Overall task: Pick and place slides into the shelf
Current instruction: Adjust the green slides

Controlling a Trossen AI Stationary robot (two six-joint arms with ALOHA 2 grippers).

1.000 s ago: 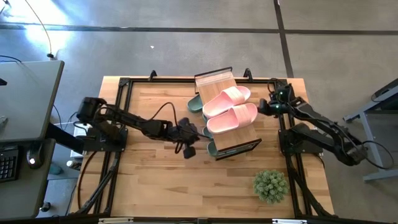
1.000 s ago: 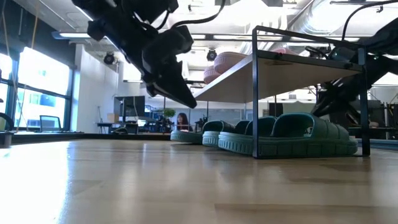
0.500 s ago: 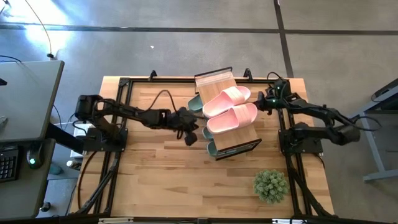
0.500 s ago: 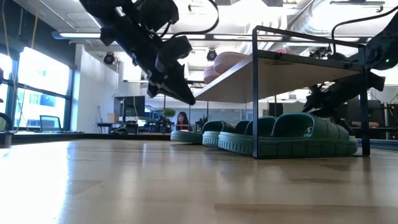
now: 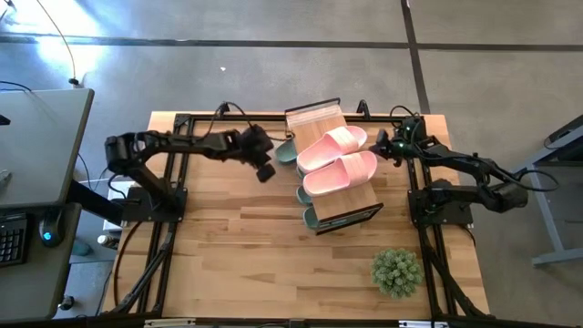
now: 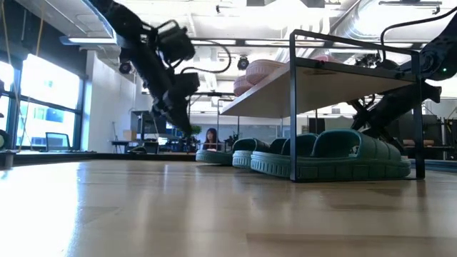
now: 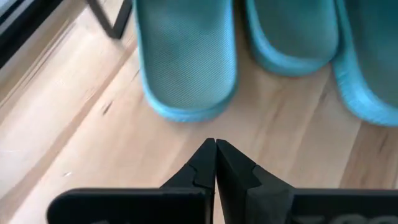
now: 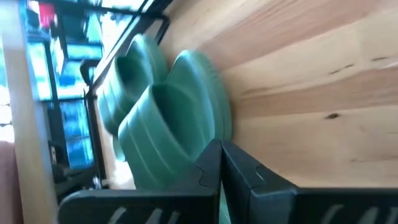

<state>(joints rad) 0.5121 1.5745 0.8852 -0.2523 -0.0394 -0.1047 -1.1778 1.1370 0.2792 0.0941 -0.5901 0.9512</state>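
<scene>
Bright even overhead light, window glare in low view, soft shadows, right wrist view motion-blurred

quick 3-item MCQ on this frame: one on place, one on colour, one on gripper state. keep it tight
1. Where are the pink slides?
A. on top of the shelf
B. under the shelf
C. beside the potted plant

2. What colour are the slides under the shelf?
A. pink
B. green
C. black

3. How is the left gripper?
A. open, empty
B. shut on a slide
C. shut, empty

Answers:
1. A, the high view shows both pink slides lying on the slatted top panel.
2. B, the low view shows green slides on the table below the shelf.
3. C, the left wrist view shows the fingertips pressed together with nothing between them, short of the green slides.
</scene>
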